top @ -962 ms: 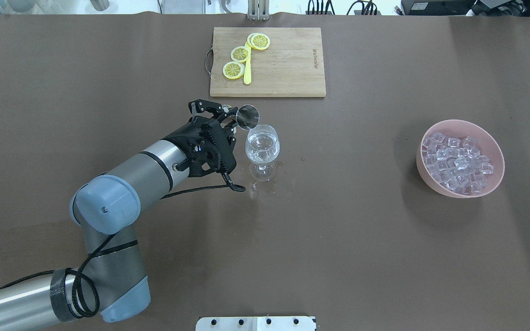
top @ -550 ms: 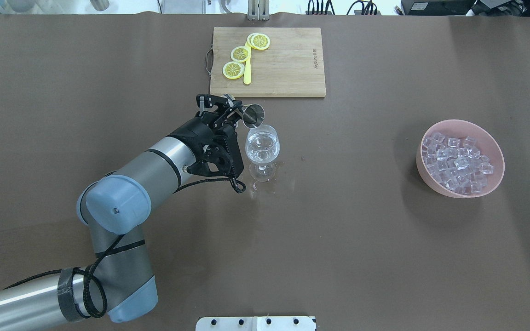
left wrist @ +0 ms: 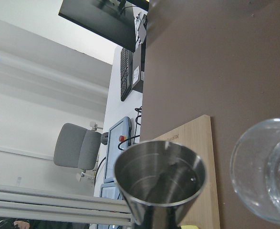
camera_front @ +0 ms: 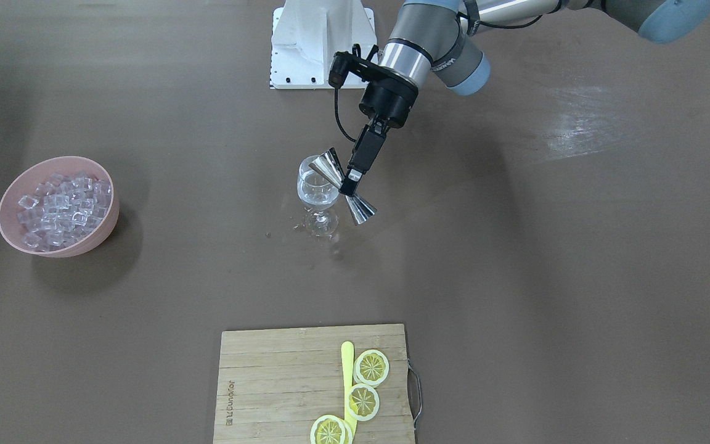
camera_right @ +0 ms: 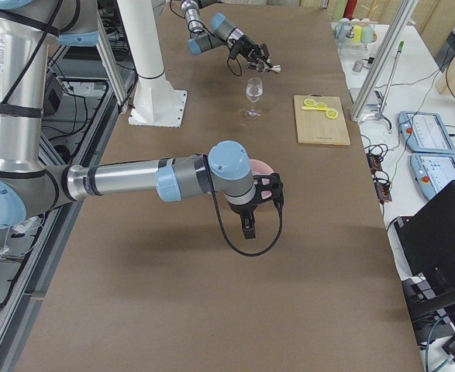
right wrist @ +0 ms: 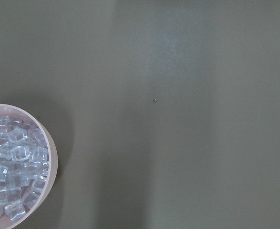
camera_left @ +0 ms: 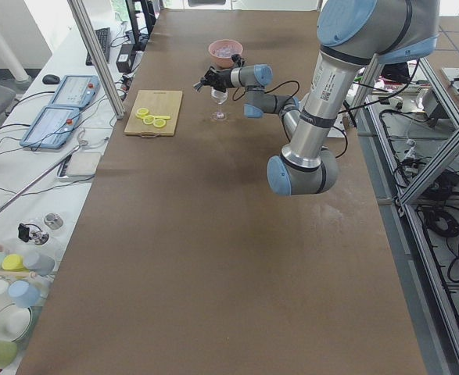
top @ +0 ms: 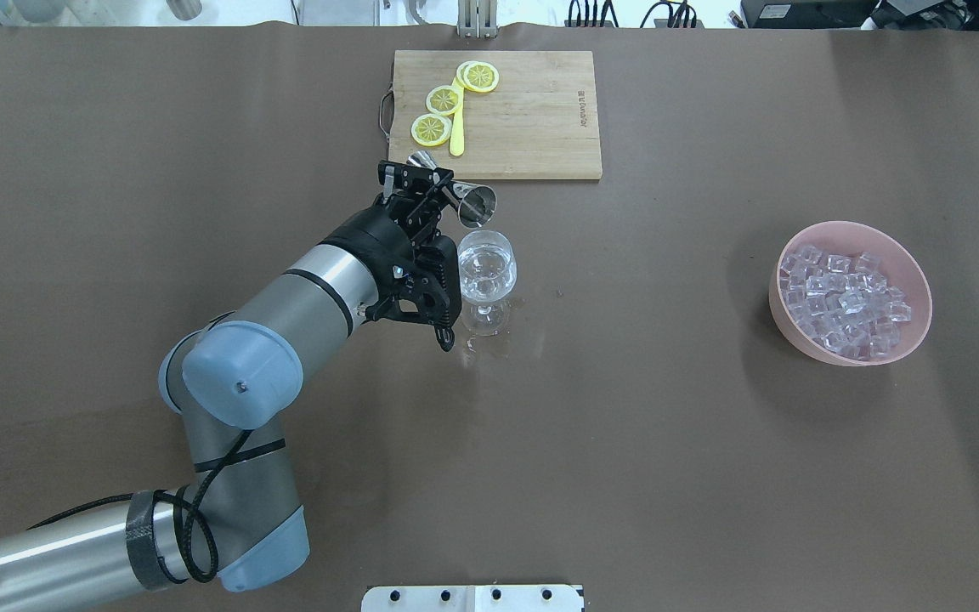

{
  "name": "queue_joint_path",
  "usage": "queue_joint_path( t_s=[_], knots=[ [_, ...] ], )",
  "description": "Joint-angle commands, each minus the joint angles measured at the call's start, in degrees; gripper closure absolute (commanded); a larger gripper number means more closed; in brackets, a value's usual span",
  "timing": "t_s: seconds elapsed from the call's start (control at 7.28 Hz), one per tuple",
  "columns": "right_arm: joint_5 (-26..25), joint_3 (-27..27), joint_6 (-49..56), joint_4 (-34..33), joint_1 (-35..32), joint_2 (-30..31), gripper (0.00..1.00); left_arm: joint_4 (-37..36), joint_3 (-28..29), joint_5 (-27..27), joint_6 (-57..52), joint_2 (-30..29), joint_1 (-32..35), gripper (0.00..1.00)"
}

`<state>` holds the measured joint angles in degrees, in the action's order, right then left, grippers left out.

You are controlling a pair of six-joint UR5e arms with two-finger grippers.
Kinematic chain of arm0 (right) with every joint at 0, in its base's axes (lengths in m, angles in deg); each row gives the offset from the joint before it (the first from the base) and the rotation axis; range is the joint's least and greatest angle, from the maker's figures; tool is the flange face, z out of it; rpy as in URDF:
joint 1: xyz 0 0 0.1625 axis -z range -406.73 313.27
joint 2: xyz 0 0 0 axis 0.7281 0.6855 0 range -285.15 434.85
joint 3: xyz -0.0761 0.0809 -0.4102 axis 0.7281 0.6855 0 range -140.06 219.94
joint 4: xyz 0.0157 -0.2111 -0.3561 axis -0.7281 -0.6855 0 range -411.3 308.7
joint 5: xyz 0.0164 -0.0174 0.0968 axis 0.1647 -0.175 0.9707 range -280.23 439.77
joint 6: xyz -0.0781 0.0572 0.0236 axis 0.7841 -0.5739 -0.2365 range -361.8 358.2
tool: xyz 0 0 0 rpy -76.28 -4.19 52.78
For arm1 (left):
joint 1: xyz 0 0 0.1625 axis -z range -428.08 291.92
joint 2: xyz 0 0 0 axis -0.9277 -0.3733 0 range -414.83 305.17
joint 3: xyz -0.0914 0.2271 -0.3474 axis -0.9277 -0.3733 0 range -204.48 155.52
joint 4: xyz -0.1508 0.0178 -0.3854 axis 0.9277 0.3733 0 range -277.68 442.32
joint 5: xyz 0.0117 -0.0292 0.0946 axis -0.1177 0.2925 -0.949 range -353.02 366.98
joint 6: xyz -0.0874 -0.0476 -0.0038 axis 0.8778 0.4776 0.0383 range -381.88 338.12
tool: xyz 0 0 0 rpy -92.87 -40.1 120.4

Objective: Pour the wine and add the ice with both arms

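My left gripper point(top: 432, 189) is shut on the waist of a steel jigger point(top: 476, 204), which is tilted with its mouth beside the far rim of the wine glass point(top: 484, 265). The left gripper point(camera_front: 350, 182) holds the jigger point(camera_front: 329, 166) clear of the glass point(camera_front: 318, 190). A small amount of clear wine point(top: 483, 279) sits in the glass. The jigger's cup point(left wrist: 161, 177) looks empty. Ice point(top: 845, 297) fills a pink bowl point(top: 774, 293) at the right. My right gripper point(camera_right: 247, 226) hangs by that bowl; I cannot tell whether it is open or shut.
A wooden cutting board point(top: 532, 119) with lemon slices point(top: 432, 129) and a yellow knife lies at the far edge behind the glass. Spilled drops point(top: 489, 344) wet the table by the glass foot. The white base block point(camera_front: 321, 43) stands on the robot's side.
My left arm has swung forward and turned its wrist. The jigger has moved a little away from the glass rim toward the cutting board.
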<state>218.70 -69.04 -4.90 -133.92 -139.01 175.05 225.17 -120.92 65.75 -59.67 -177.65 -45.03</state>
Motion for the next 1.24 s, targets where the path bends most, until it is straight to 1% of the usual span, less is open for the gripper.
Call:
queue_joint_path(
  t_s=[0.0,0.55,0.82,1.1],
  knots=[
    [0.0,-0.1,-0.1,0.0,0.0,0.0,0.0,-0.3,0.6,-3.5,-3.8,-0.4,0.1,1.0],
    [0.2,-1.4,-1.5,0.0,0.0,0.0,0.0,-0.5,0.5,-4.4,-9.0,-0.3,0.1,1.0],
    [0.3,-1.4,-1.5,0.0,0.0,0.1,0.0,-0.5,0.5,-5.2,-13.5,-0.4,0.1,1.0],
    [0.3,-1.5,-2.0,0.0,0.0,0.1,0.0,-0.6,0.5,-5.2,-15.7,-0.4,0.1,1.0]
  ],
)
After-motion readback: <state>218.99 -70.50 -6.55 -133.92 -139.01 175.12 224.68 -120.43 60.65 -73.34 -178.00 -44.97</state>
